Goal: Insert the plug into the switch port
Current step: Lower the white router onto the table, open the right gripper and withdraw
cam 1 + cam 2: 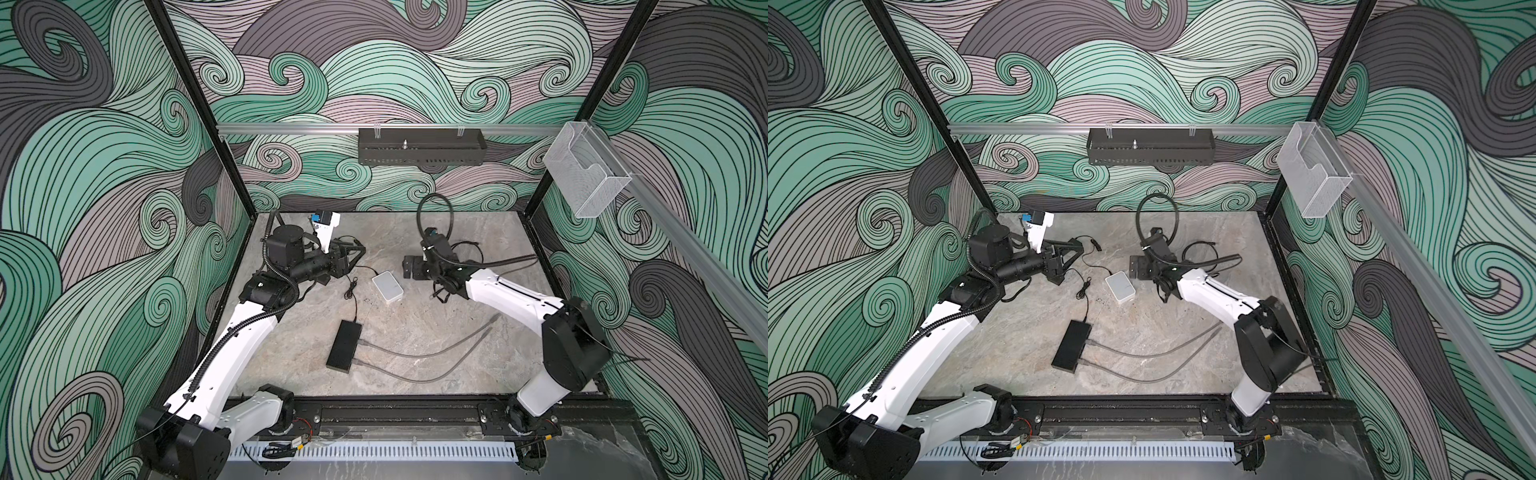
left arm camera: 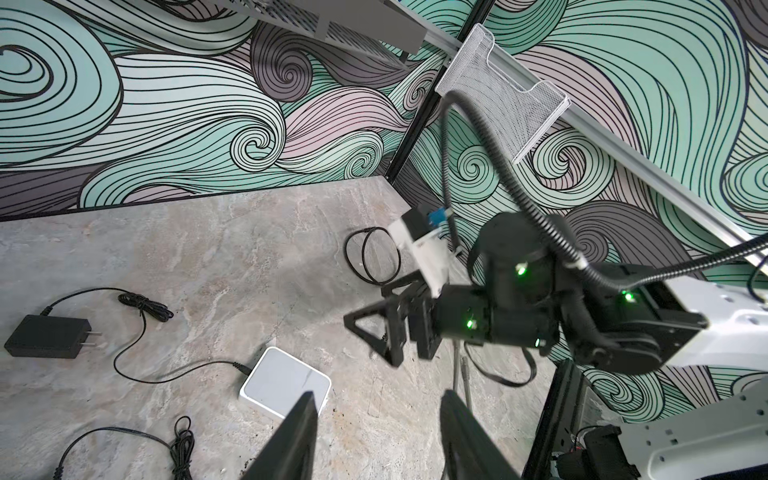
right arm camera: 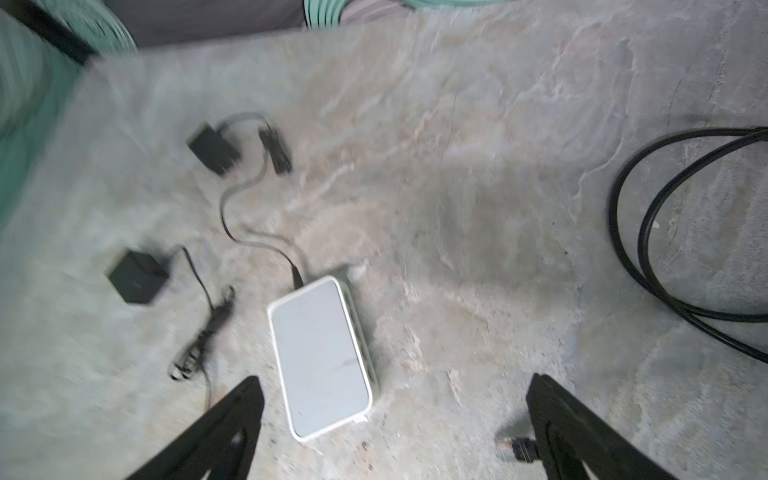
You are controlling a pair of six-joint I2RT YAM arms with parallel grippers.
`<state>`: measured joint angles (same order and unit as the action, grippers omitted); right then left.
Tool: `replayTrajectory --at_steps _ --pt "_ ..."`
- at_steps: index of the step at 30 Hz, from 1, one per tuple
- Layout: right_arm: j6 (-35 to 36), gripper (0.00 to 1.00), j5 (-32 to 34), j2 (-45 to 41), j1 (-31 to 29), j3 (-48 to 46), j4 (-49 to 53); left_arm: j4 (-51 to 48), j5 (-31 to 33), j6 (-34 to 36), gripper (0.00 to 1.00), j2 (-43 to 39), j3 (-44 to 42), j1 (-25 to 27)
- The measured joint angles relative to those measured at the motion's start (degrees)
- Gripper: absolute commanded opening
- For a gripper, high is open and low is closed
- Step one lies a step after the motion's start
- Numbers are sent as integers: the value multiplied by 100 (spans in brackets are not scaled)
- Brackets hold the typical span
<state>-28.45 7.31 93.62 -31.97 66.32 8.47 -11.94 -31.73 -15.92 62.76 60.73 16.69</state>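
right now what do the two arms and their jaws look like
Both the left arm and the right arm have white shells over black joints. A ribbed black hose runs along each. The jaws are black, hollow triangular frames. Small green lights glow on the right arm's black wrist.

Dial centred on the white switch, 12 o'clock toward the back wall, as seen in a top view. 10 o'clock: left gripper, nothing between its jaws. 2 o'clock: right gripper, jaws spread, just beside the switch; the right arm blocks 3 to 4 o'clock. 12 o'clock: bare counter, a free lane between both grippers. 9 o'clock: thin black cord lying loose. 7 o'clock: black box. 5 o'clock: two grey cables; 6 o'clock is bare counter as far as them. Also at 2 o'clock: black cable coil behind the right arm.
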Motion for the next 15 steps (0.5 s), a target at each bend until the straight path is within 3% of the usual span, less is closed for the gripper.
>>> replayTrajectory --at_steps 3,8,15 --pt "-57 100 -184 0 409 52 -201 0 4 0 50 0 0 0" --pt "205 99 -393 -184 409 33 -240 2 2 0 51 0 0 0" --pt "258 99 -273 -1473 452 -656 -791 4 -22 0 50 13 0 -9"
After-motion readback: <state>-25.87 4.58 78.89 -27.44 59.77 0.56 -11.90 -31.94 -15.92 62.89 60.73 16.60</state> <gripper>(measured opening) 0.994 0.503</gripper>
